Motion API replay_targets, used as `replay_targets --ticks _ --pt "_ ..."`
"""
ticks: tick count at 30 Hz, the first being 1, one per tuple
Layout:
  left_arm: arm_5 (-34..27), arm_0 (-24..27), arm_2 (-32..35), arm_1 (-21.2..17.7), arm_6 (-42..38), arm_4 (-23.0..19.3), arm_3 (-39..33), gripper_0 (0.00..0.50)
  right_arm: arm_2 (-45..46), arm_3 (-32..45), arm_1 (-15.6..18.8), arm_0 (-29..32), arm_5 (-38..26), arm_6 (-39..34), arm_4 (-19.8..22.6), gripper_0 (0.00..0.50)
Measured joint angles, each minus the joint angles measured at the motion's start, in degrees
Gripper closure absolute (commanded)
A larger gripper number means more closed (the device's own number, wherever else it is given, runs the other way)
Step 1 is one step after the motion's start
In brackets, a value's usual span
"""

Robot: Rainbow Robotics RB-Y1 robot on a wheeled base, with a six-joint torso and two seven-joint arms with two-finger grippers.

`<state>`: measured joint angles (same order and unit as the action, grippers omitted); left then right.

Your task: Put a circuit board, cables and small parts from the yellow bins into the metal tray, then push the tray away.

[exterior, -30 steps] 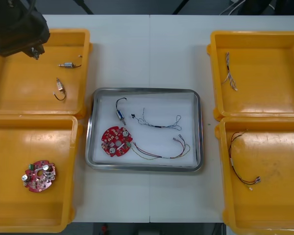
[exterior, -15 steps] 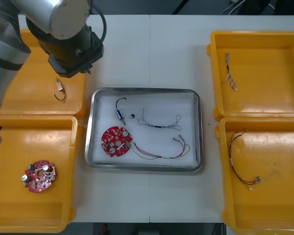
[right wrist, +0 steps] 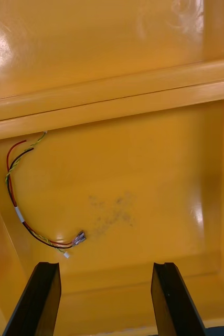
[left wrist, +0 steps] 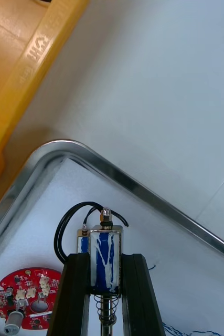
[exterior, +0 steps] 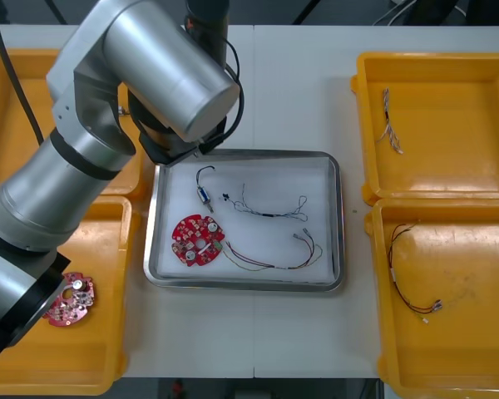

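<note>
Nearest the robot, right gripper (right wrist: 104,281) hangs over a yellow bin (right wrist: 143,173), jaws wide. Metal tray (exterior: 248,153) holds a red circuit board (exterior: 198,240), cables (exterior: 270,208), one small metal part (exterior: 204,194). Over its far left corner, left gripper (left wrist: 104,270) has its jaws clamped on a blue-wrapped part (left wrist: 105,252); release and push seem left.

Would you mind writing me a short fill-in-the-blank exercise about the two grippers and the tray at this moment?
1. The left gripper, over a corner of the metal tray, is ____ on a small metal part.
2. The right gripper is ____ above a yellow bin holding a red and yellow cable.
3. The round red thing lying in the tray is a ____.
Missing words: shut; open; circuit board.
</note>
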<state>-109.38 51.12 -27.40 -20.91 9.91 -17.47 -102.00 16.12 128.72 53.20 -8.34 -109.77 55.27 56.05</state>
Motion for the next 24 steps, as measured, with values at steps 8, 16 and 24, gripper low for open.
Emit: replay_targets --ticks 8,16,24 --pt "4.05 -4.26 -4.05 2.96 -0.44 5.37 -0.13 0.500 0.00 0.00 0.01 0.01 0.00 0.00 0.00 0.000" --pt "8.97 -6.61 -6.99 4.28 -0.51 7.36 -0.05 0.500 0.00 0.00 0.01 0.01 0.00 0.00 0.00 0.000" --pt "10.73 -8.19 -8.62 4.51 -0.59 8.93 0.78 0.497 0.00 0.00 0.01 0.01 0.00 0.00 0.00 0.000"
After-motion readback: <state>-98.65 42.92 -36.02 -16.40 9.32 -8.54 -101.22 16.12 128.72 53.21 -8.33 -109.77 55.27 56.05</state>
